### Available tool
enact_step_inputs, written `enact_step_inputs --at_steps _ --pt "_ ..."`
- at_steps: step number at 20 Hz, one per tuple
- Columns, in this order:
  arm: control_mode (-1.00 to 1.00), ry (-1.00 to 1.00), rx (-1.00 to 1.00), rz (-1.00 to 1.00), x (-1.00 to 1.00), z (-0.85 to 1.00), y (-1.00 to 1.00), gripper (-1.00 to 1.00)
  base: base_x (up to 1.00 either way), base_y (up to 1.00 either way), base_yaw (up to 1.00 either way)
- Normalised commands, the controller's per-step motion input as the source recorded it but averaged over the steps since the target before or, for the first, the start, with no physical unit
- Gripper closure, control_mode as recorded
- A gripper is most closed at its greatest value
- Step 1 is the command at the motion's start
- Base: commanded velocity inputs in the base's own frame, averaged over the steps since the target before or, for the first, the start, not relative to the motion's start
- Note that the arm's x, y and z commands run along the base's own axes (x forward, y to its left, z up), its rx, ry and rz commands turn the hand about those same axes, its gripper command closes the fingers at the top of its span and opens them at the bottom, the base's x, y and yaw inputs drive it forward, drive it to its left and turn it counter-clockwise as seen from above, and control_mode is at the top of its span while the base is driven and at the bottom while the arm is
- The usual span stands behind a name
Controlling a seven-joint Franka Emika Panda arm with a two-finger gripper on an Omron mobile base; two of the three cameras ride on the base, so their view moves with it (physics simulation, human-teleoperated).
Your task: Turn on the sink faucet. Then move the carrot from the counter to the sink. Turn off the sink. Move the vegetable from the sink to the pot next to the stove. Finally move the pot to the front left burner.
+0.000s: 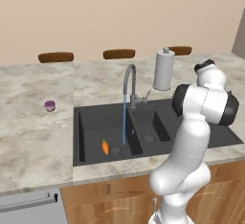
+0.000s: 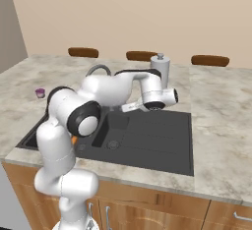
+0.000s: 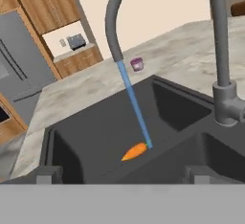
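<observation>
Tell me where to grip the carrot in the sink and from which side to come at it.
Grip the carrot across its thick orange body near the green top, coming from straight above. It lies flat on the floor of the large bowl of the sink, beside the drain, so its sides are free to the jaws. The water stream from the faucet falls close by.

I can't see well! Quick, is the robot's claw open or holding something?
Gripper: open, holding nothing; the small orange tapered carrot lies in the dark charcoal sink.
</observation>
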Motion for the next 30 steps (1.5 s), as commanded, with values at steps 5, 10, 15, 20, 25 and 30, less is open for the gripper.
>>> enact_step_inputs --at_steps 5,10,15,20,25,30 --pt "-1.00 -0.18 0.00 0.00 0.43 -0.09 0.00 -1.00 0.00 0.00 0.00" --pt "-1.00 -0.19 -0.01 -0.02 0.27 -0.23 0.01 -1.00 0.00 0.00 0.00" --pt "-1.00 -0.13 -0.05 -0.05 0.22 -0.28 0.08 -1.00 0.00 0.00 0.00" --pt "-1.00 0.00 -0.04 -0.01 0.44 -0.11 0.00 -1.00 0.00 0.00 0.00" --pt "-1.00 0.00 -0.01 0.00 0.46 -0.08 0.00 -1.00 0.00 0.00 0.00" --pt "-1.00 -0.03 0.00 0.00 0.33 -0.15 0.00 -1.00 0.00 0.00 0.00"
